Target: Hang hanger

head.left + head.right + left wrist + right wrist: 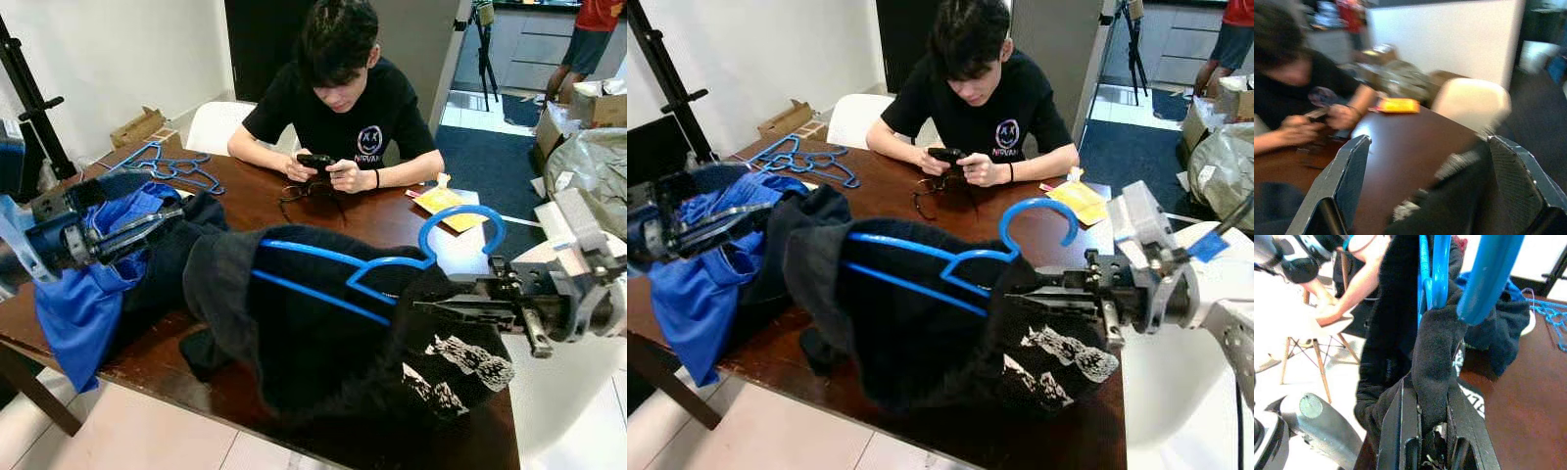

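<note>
Dark wooden table (294, 211) with a person (338, 108) seated at the far side using a phone (315, 162). Black garment (313, 333) lies on the table, blue hanger (377, 264) threaded in it, hook up. Blue cloth (83, 284) at left. Right gripper (441, 305) clenched on the black garment's fabric near the hanger neck. Left gripper (1425, 196) released, 2 fingers spread, over the blue cloth. Spare blue hangers (171, 166) on the far left corner.

I count two hands, left (147, 227) and right (436, 308). On the desk (294, 211) sit one black garment (313, 333), one blue garment (83, 294) and one yellow packet (446, 204). One hanger (372, 264) lies in the black garment; several more (171, 166) are piled at the desk's far corner. I see three people, one seated (343, 98) behind the desk, one standing (588, 39) farther back, one sitting on my side of the desk.
</note>
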`<state>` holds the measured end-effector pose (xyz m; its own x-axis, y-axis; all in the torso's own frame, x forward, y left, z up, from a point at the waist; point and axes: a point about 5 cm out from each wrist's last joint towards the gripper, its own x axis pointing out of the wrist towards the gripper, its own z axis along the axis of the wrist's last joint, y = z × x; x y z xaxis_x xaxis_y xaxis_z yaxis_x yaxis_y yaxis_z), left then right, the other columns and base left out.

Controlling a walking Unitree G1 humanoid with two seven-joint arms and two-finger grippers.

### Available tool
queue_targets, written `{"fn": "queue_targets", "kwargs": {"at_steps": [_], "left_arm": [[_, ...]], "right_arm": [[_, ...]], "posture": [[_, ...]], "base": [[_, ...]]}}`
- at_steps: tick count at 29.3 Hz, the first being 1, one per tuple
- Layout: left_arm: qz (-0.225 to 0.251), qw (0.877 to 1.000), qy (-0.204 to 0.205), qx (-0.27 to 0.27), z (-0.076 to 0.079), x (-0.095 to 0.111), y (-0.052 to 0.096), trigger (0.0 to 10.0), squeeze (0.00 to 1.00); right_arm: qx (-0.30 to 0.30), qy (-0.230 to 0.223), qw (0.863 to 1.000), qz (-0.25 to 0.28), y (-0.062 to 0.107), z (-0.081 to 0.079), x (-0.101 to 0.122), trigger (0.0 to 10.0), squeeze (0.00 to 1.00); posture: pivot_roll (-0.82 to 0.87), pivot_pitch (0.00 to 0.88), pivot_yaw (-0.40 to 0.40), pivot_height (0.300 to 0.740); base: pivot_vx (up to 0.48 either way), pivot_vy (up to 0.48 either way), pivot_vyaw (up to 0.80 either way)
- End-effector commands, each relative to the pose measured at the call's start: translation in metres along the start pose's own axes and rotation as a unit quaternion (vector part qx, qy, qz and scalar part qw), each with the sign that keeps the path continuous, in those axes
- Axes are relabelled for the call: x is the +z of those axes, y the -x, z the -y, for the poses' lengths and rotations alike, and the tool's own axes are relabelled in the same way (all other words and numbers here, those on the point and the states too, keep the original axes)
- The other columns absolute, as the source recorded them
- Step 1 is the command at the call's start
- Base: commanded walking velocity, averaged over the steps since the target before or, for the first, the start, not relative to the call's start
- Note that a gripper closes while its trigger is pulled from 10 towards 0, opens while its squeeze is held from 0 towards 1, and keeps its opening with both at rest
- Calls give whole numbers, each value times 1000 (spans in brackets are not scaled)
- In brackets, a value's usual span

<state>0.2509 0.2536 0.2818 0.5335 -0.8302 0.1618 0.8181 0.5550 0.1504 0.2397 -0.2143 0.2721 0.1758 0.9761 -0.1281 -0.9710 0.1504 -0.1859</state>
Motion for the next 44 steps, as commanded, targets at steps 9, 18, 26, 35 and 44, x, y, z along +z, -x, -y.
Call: {"fn": "queue_targets", "kwargs": {"at_steps": [9,18,26,35,44], "left_arm": [[-44,991,48,-117,34,-16,-11,10000,0],[-33,988,49,-143,36,-11,-15,10000,0],[-39,987,49,-151,39,-11,-15,10000,0],[-64,984,65,-152,40,-21,-16,0,0],[-79,984,66,-147,37,-24,-14,0,0]], "right_arm": [[34,23,998,37,-8,-6,16,0,0],[35,12,999,30,-10,-7,13,0,0],[36,12,999,29,-11,-8,13,0,0],[46,18,998,46,-13,-11,20,0,0],[45,23,997,60,-14,-12,26,0,0]], "posture": [[100,0,31,740],[101,0,34,740],[106,0,36,740],[101,0,42,740],[97,0,45,740]], "base": [[0,0,0],[0,0,0],[0,0,0],[0,0,0],[0,0,0]]}}
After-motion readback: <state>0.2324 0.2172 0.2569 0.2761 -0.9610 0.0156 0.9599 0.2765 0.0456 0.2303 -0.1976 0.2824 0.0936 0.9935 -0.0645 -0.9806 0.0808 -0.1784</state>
